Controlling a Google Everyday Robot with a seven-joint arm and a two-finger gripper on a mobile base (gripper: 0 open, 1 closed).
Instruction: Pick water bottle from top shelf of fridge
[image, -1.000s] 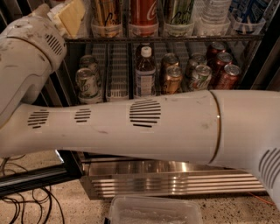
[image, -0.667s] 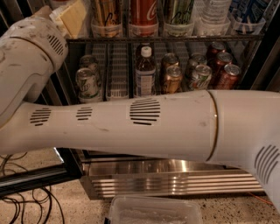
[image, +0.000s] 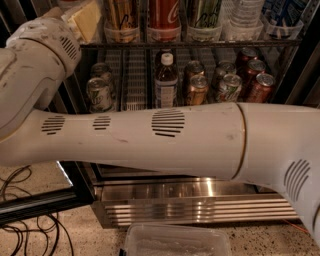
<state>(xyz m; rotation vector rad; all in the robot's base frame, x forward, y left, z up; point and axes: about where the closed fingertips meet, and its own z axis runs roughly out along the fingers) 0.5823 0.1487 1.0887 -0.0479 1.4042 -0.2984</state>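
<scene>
The fridge (image: 200, 210) stands open in front of me, steel grille at its base. The top shelf (image: 200, 44) is a dark wire rack along the top edge of the view, holding tall cans and clear bottles. Only the ribbed clear lower body of the water bottle (image: 246, 15) shows at the top right; its cap and label are cut off. My white arm (image: 165, 135) crosses the view from right to left, then bends up to the top left (image: 45, 55). The gripper is in view at the top left, near the top edge.
The lower rack holds a brownish bottle with a white cap (image: 165, 80) and several short cans (image: 230, 85). A clear plastic tub (image: 175, 242) sits on the floor in front. The black door frame (image: 35, 205) and cables (image: 30, 235) lie at the lower left.
My arm has edged slightly upward in the view. The bottles and cans have not moved.
</scene>
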